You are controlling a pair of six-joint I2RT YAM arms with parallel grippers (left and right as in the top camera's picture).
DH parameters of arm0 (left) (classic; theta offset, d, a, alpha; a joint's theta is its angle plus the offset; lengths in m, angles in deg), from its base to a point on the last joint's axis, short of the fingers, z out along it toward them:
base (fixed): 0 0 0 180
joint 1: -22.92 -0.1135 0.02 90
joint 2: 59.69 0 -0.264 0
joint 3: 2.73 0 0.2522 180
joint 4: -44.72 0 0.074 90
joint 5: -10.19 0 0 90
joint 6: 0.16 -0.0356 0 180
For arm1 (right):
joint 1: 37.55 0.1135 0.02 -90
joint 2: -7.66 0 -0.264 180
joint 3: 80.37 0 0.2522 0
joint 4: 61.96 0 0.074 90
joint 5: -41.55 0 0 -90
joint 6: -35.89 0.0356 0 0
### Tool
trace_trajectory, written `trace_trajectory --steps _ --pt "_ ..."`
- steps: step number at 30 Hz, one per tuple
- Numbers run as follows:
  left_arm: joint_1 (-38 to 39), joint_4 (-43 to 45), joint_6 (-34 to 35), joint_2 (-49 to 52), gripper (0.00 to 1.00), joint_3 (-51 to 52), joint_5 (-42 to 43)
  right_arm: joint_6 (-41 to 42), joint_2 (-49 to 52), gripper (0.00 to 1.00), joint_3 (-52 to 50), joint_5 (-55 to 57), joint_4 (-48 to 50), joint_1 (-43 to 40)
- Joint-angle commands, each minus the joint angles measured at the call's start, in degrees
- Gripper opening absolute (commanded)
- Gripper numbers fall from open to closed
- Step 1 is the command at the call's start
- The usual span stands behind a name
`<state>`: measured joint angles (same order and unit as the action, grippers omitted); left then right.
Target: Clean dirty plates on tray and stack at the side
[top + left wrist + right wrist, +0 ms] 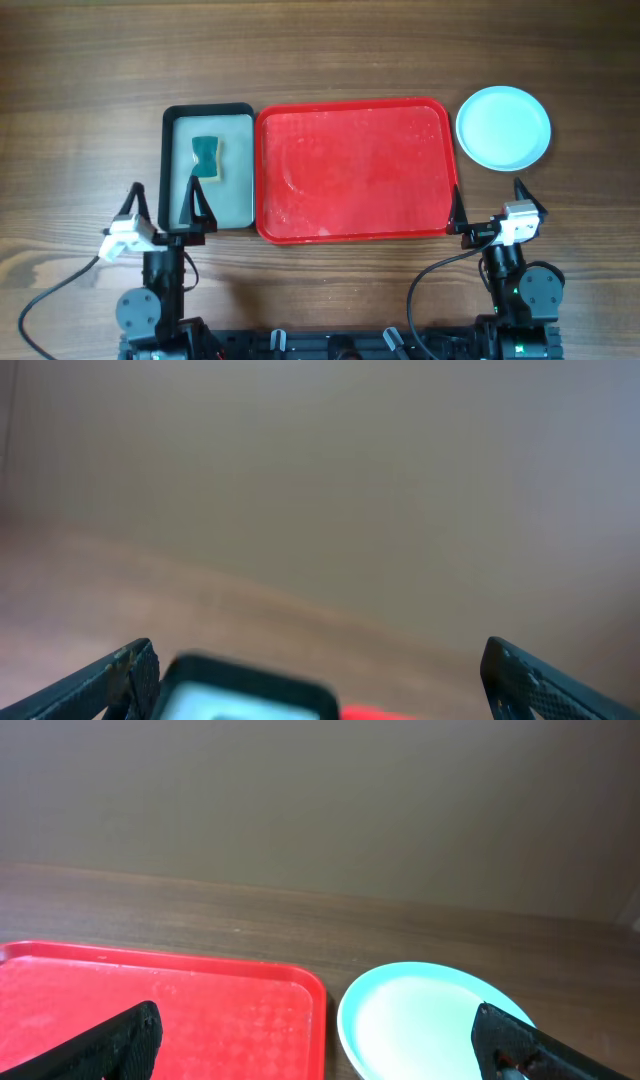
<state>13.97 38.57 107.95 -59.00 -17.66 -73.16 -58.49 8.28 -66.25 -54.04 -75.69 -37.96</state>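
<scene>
A: Found left jaws at seven o'clock and right jaws at five, both spread wide, gripping nothing. Anything left to wash?

B: Saw nothing on the tray at twelve. Spotted a turquoise plate at two o'clock, just beside the tray's corner, on the tabletop. Could not count any beneath it.

A: Judged the job near done?

B: Likely. Best to check the stack for squareness, and leave the sponge in the black tray at ten.

A dark brown wood-grain table stands before a plain, evenly lit grey-beige wall
</scene>
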Motion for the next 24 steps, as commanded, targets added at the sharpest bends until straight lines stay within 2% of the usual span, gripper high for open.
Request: trace_trajectory --steps 1,5,10,12,24 --pt "0.2 -9.8 0.8 -0.5 1.00 0.8 -1.0 -0.1 -0.4 1.00 -0.1 -0.9 0.3 0.2" --pt "0.6 -11.8 -5.5 -0.5 1.00 0.8 -2.5 -0.1 -0.4 1.00 -0.1 -0.9 0.3 0.2" --pt "2.1 -11.8 -20.7 -0.5 1.00 0.8 -2.4 -0.1 -0.4 1.00 -0.1 -0.9 0.3 0.2" --pt "2.1 -11.8 -23.8 -0.5 1.00 0.8 -2.2 -0.1 -0.4 1.00 -0.1 -0.9 0.3 0.2" --pt "2.1 -11.8 -23.7 -0.5 1.00 0.8 -2.3 -0.1 -0.4 1.00 -0.1 -0.9 0.3 0.2"
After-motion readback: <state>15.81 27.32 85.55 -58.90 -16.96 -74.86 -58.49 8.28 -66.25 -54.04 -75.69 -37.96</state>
